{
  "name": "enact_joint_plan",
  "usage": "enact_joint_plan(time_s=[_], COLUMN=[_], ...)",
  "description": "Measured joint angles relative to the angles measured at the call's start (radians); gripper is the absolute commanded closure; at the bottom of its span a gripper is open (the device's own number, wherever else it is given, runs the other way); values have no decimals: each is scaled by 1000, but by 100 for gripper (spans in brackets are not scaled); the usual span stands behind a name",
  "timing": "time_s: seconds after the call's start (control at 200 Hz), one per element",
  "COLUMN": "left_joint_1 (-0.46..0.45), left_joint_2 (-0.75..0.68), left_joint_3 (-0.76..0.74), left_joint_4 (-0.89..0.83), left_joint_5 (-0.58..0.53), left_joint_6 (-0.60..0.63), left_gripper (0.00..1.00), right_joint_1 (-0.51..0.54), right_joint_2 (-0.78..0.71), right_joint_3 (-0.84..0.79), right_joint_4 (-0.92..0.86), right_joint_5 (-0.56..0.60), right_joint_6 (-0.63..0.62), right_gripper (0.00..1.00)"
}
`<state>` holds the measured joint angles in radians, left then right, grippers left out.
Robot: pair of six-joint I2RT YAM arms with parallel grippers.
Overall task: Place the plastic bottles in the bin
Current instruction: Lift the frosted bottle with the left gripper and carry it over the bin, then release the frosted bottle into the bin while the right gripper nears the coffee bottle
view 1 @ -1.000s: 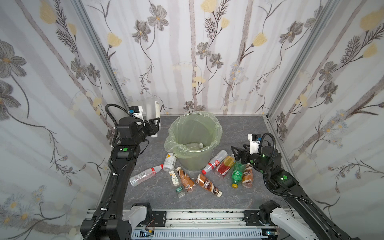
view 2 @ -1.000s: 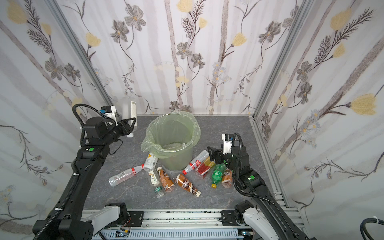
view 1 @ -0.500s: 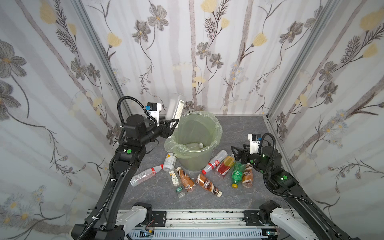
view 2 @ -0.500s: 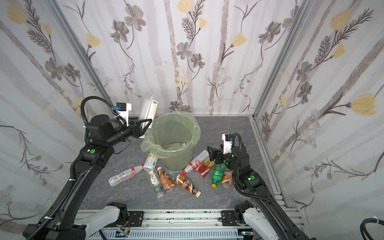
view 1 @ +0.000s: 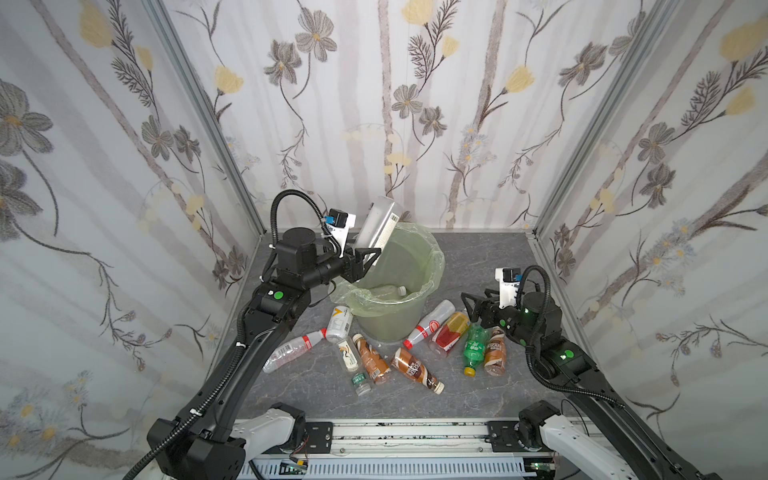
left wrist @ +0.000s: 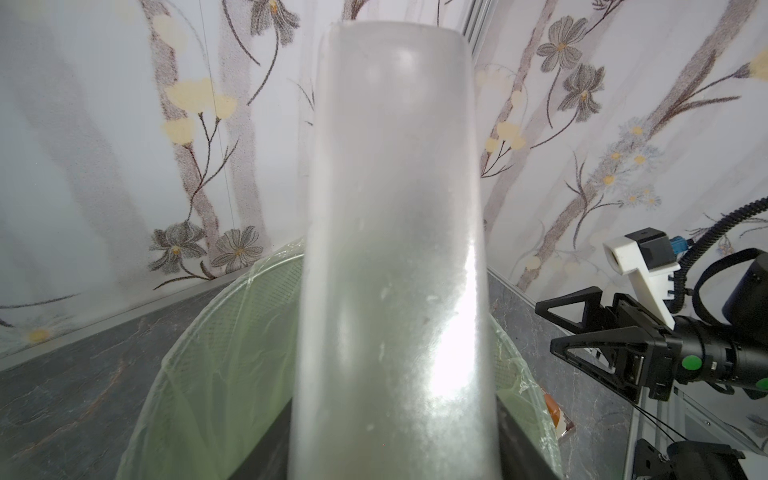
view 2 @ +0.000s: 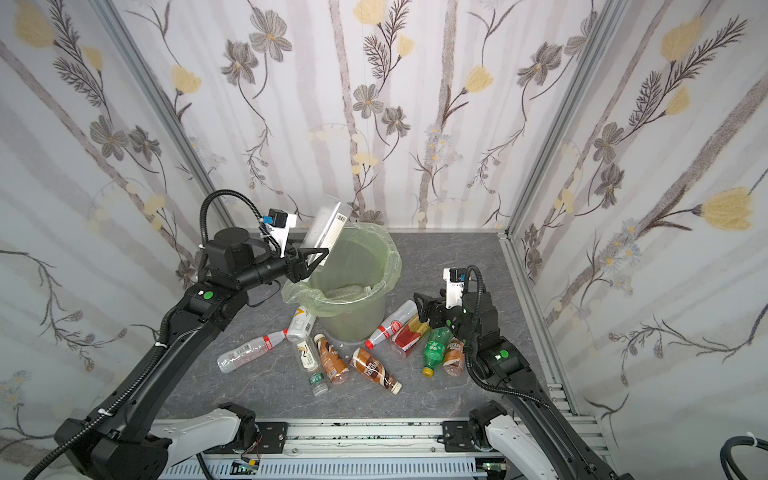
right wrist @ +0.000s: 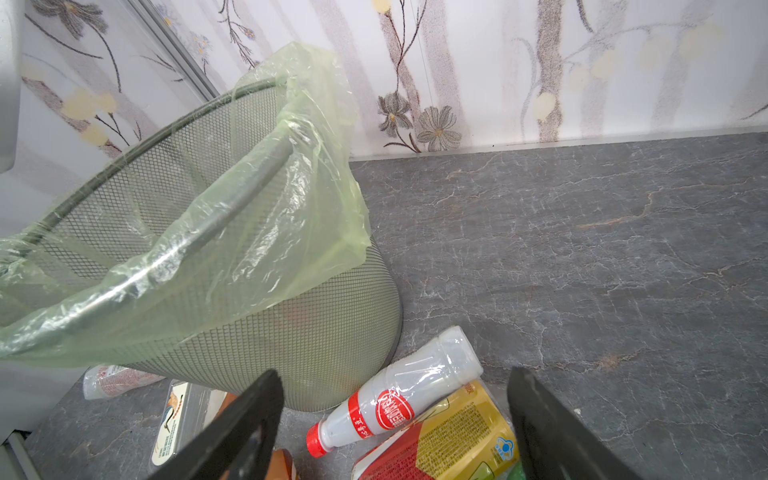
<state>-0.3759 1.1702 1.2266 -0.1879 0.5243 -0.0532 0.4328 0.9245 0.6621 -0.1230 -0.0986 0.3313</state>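
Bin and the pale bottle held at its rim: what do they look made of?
Bin: fine grey mesh, probably metal, with a smooth round rim wire. Liner bag: thin glossy green plastic film, wrinkled and see-through. Pale bottle: frosted translucent plastic by the look, semi-matte with a bright glare patch; glass cannot be ruled out.

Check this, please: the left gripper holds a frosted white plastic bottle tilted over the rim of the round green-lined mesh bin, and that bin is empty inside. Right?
Not empty: a clear plastic bottle with a white cap lies inside the round green-lined mesh bin, as both top views show. The left gripper does hold the frosted white plastic bottle tilted over its rim.
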Motion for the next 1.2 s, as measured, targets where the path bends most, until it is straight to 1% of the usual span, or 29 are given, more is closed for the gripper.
enact_joint_plan(time_s=[0.285, 0.365, 0.62, 0.72, 0.875, 1.199], left_joint_1=[-20, -20, -20, -20, -20, -20], left_joint_2=[41, 58, 80, 81, 81, 61], left_joint_3=[-4, -12, -44, -54, -68, -94], left_joint_4=[-1, -2, -3, -2, -2, -2], left_joint_5=[-40, -55, -94, -105, -113, -151], left_joint_6=[60, 79, 125, 131, 133, 133], left_gripper=[43, 40, 37, 34, 27, 21], right_joint_1=[0, 0, 0, 0, 0, 0], right_joint_2=[-1, -1, -8, -8, -10, -19], right_joint_3=[-9, -11, -19, -19, -19, -22], right_joint_4=[6, 7, 7, 7, 7, 6], right_joint_5=[-1, -1, 0, 0, 0, 0], right_joint_6=[1, 8, 8, 8, 8, 8], right_gripper=[15, 15, 15, 15, 15, 15])
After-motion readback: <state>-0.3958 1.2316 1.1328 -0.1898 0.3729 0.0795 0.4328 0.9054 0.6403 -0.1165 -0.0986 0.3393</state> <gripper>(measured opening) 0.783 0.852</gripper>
